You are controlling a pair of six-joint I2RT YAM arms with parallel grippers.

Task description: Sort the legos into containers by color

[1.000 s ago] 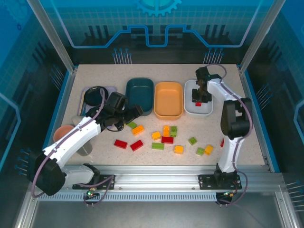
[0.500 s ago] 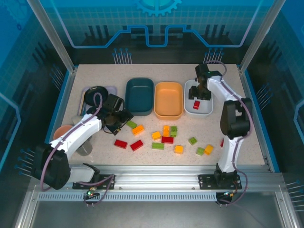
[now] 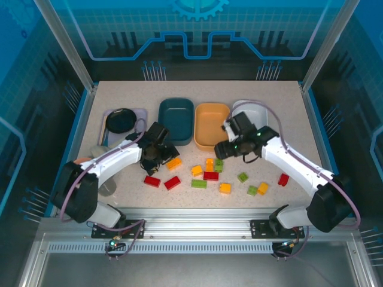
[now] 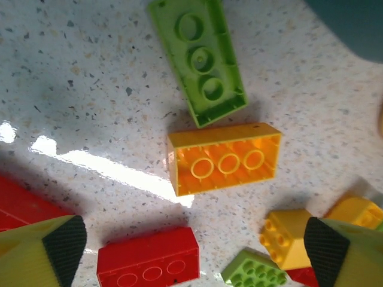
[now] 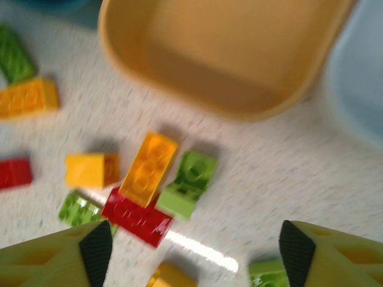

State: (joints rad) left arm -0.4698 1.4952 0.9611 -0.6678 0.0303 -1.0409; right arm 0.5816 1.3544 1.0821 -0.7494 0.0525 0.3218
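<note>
Left pincer (image 4: 194, 242) and right pincer (image 5: 196, 250) — both wide apart, empty, above legos (image 4: 224, 158).

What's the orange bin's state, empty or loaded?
Empty, as far as visible: the orange bin shows bare floor from above and in the right wrist view; one corner is hidden from above.

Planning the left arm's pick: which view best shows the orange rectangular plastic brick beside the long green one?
Left wrist: the orange rectangular plastic brick lies large and sharp mid-frame. Top external shows it small; right wrist, blurred at the left edge.
</note>
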